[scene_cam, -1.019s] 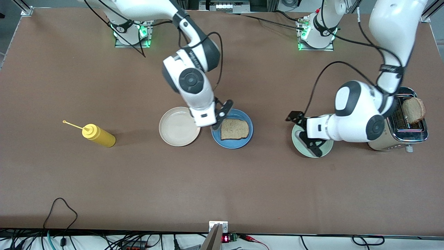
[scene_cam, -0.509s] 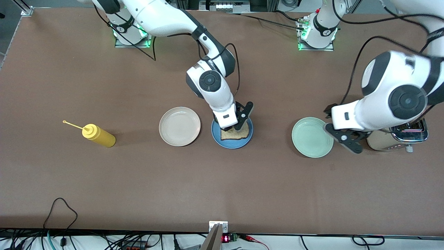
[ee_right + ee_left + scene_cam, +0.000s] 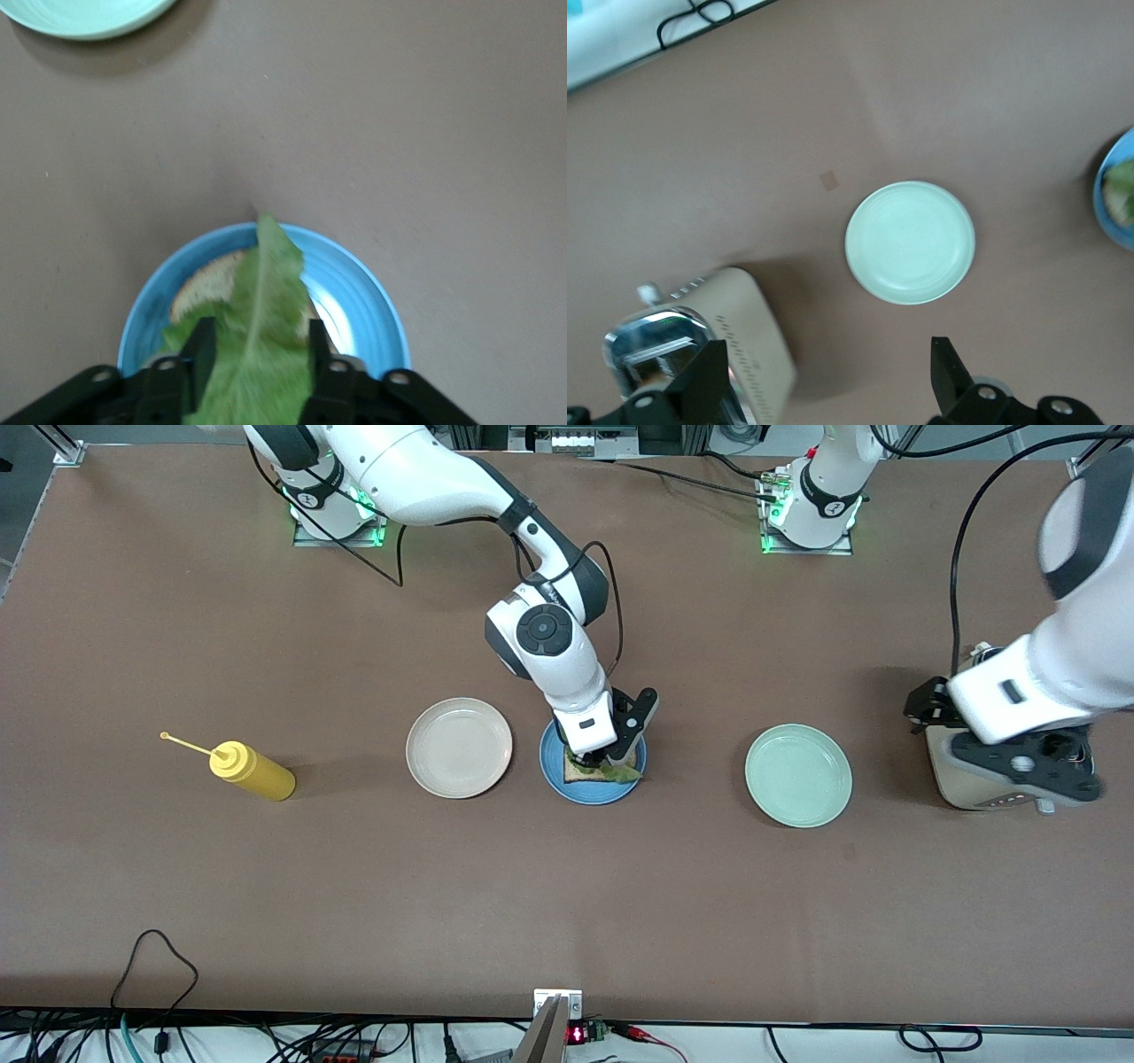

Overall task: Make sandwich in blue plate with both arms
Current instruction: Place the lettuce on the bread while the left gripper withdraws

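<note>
From the front the right gripper [image 3: 605, 761] is low over the blue plate [image 3: 554, 767], while the left gripper [image 3: 1019, 757] hovers over the toaster [image 3: 961, 788]; the left wrist view shows its jaws spread, and the right wrist view shows jaws opening to let go of a lettuce leaf [image 3: 257, 345] on bread [image 3: 205, 288].

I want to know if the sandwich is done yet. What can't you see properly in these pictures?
- Square light-brown bread slice on the round sky-blue plate: mostly covered by the crinkled green lettuce leaf in the right wrist view, and by the right claw in the front view.
- Silver toaster: the left claw over it hides its slots in the front view; the left wrist view's edge cuts it off.
</note>
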You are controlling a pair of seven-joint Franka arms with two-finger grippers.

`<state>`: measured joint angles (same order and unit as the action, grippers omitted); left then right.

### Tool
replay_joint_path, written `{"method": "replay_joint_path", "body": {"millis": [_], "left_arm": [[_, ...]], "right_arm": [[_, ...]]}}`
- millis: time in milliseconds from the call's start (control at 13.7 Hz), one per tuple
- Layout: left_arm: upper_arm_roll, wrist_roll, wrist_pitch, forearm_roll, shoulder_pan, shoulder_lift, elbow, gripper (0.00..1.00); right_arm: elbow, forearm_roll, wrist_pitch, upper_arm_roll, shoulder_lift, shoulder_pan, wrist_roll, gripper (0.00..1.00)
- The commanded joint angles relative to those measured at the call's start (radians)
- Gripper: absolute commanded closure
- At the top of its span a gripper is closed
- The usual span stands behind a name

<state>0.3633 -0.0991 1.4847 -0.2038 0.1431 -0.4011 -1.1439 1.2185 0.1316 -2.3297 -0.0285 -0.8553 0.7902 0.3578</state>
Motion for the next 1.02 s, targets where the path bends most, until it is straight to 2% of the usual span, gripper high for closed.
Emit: {"method": "replay_joint_path", "body": {"millis": [0, 146, 218, 364, 437, 582, 728, 946], "left_arm": [[0.006, 0.160, -0.005, 0.078, 0.029, 0.049, -0.054, 0.00], [0.009, 0.292, 0.070, 0.096, 0.039, 0.141, -0.199, 0.00], [0.008, 0.288, 0.132, 0.125, 0.064, 0.190, -0.277, 0.00], [0.009, 0.283, 0.201, 0.138, 0.084, 0.286, -0.413, 0.00], [0.009, 0.256, 0.203, 0.138, 0.084, 0.312, -0.437, 0.00], [0.008, 0.141, 0.203, 0.142, 0.092, 0.332, -0.468, 0.00], [0.009, 0.125, 0.192, 0.168, 0.112, 0.337, -0.470, 0.00], [0.009, 0.121, 0.169, 0.170, 0.115, 0.343, -0.464, 0.00]], "right_arm": [[0.033, -0.070, 0.181, -0.085, 0.120, 0.009, -0.014, 0.00], [0.035, -0.083, 0.271, -0.112, 0.177, -0.035, 0.000, 0.00], [0.038, -0.084, 0.292, -0.126, 0.206, -0.061, 0.012, 0.00], [0.067, -0.066, 0.354, -0.125, 0.283, -0.144, 0.173, 0.00], [0.091, -0.055, 0.384, -0.123, 0.321, -0.184, 0.249, 0.00], [0.197, 0.059, 0.405, -0.123, 0.425, -0.268, 0.350, 0.00], [0.315, 0.161, 0.400, -0.123, 0.528, -0.366, 0.520, 0.00], [0.404, 0.360, 0.435, -0.123, 0.588, -0.562, 0.863, 0.00]]}}
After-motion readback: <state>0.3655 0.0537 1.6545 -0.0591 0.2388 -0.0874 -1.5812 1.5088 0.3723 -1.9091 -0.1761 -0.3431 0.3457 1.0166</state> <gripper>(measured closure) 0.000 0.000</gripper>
